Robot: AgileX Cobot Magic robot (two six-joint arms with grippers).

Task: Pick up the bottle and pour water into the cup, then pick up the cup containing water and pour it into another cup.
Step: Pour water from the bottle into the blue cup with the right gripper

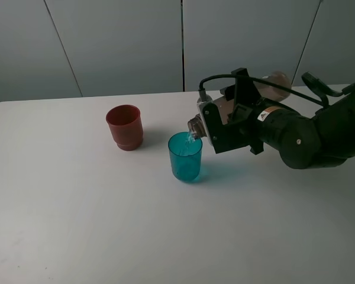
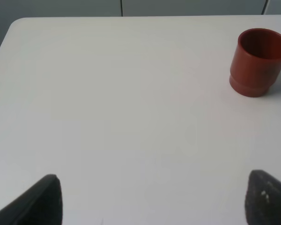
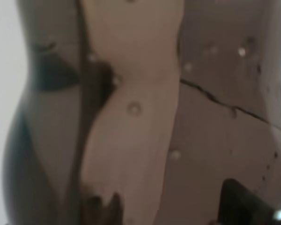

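Over the teal cup (image 1: 185,157), tilted bottle (image 3: 131,117) clamped in right claw (image 1: 228,123).

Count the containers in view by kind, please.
Cups: 2, the teal cup and the red-brown cup
Bottles: 1, the bottle, tipped with its mouth over the teal cup
Total: 3
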